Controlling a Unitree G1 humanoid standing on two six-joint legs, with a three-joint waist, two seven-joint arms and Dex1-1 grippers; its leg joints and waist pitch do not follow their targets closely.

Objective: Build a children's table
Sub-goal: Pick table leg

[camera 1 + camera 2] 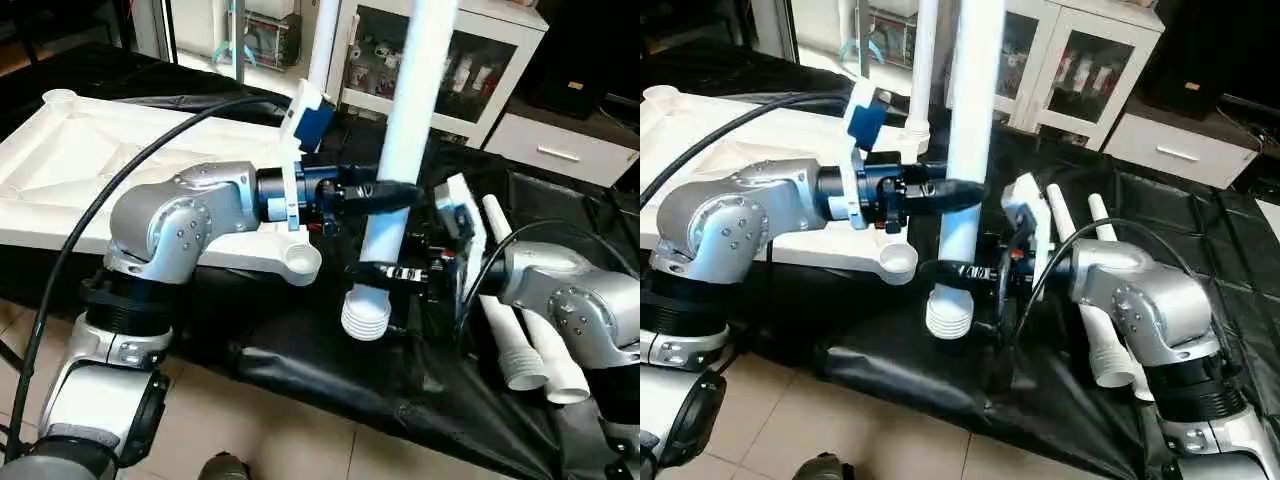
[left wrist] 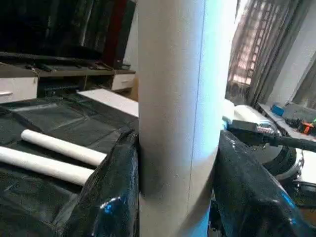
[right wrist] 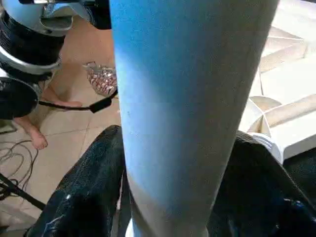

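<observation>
Left gripper (image 1: 395, 195): I have it clamped across the upright leg (image 1: 415, 110), a black finger (image 2: 116, 192) pressed on each side of the white tube, as my left wrist view shows. It grips above the right gripper.

Table top (image 1: 90, 170): lying underside up on the black-covered counter (image 1: 330, 370), to the left of the upright leg. Ribs and diagonal braces face me. The near corner socket (image 1: 300, 260) is empty and sits just left of the leg's lower end; the far left socket (image 1: 58, 98) is empty too.

Second upright tube (image 1: 322, 45): rises behind the table top's far right corner, left of the held leg. I judge it a leg already seated, though its foot is hidden behind my left wrist.

Upright leg, ribbed end (image 1: 366, 315): hangs down, beside the near socket and not in it.

Right gripper (image 1: 385, 272): its fingers (image 3: 86, 192) flank the same leg low down, close on both sides; I cannot tell whether they are pinching it or merely bracketing it.

Spare legs (image 1: 520, 345): two white tubes lying on the counter to the right of the upright leg, near my right arm.

Progress, as I judge it: perhaps one leg fitted, one in hand awaiting the near socket, two untouched. Most of the assembly remains.
</observation>
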